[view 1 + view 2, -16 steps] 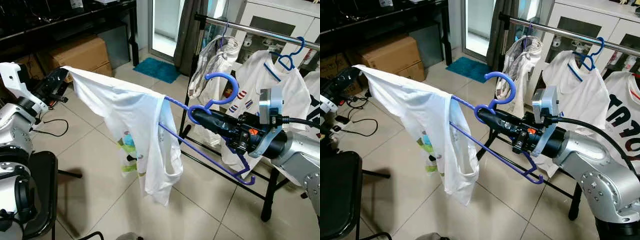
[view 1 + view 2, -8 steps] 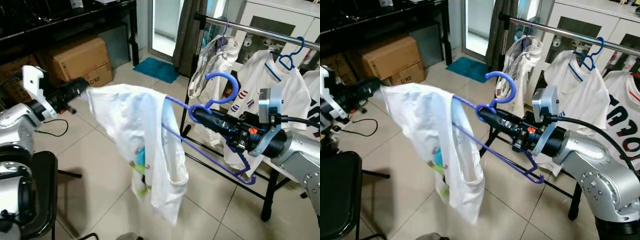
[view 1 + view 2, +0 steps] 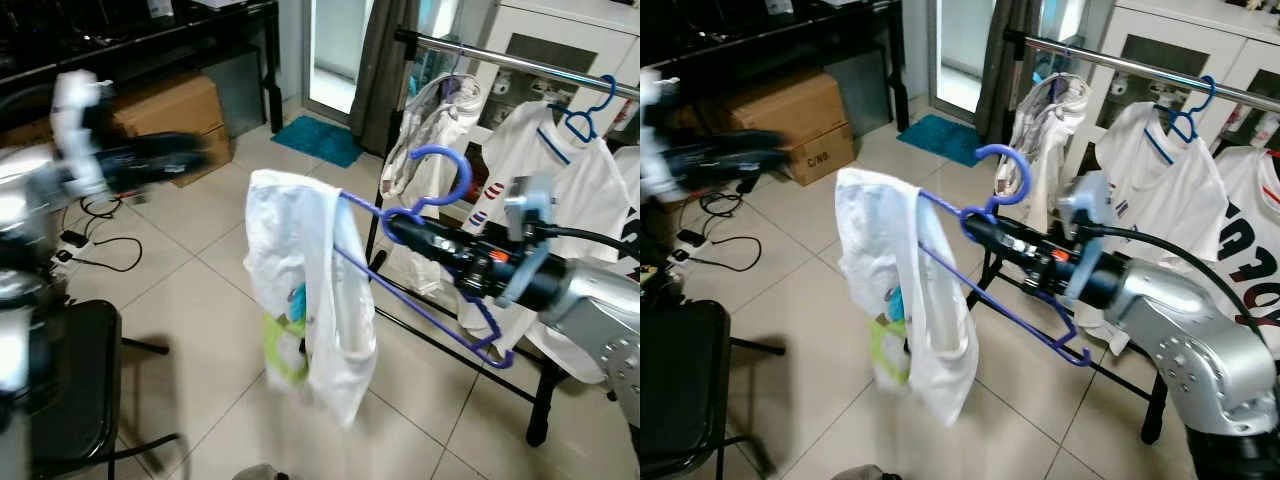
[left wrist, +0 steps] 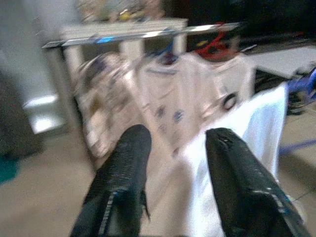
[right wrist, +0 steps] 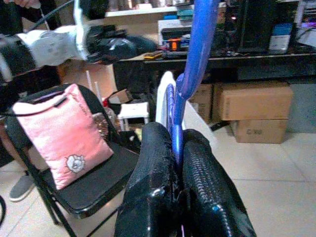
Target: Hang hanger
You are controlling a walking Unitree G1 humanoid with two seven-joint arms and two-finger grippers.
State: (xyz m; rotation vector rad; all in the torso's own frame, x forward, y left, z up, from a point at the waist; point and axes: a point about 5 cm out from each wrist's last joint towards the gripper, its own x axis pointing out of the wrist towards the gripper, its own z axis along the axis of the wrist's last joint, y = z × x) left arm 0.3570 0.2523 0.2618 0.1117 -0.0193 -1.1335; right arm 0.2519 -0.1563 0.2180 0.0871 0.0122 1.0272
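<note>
My right gripper point(image 3: 396, 228) is shut on the neck of a blue hanger point(image 3: 437, 151), just under its hook, and holds it out in front of the clothes rail point(image 3: 520, 62). In the right wrist view the hanger point(image 5: 195, 59) stands pinched between the two fingers. A white T-shirt point(image 3: 300, 260) hangs bunched on the hanger's left arm, sagging toward the floor. My left gripper point(image 3: 185, 152) is blurred at the far left, apart from the shirt. In the left wrist view its fingers point(image 4: 123, 173) are open with nothing between them, and the shirt point(image 4: 256, 133) lies beyond.
Several white garments point(image 3: 560, 160) hang on the rail behind the hanger. A cardboard box point(image 3: 170, 105) and a dark desk stand at the back left. A black chair point(image 3: 70, 380) is at the near left, with cables point(image 3: 100, 260) on the tiled floor and a blue mat point(image 3: 320, 140) by the door.
My left gripper let go of the shirt's edge and moved to the right, toward the hanger. The shirt, stretched out before, dropped and now hangs bunched on the hanger. The right gripper barely moved.
</note>
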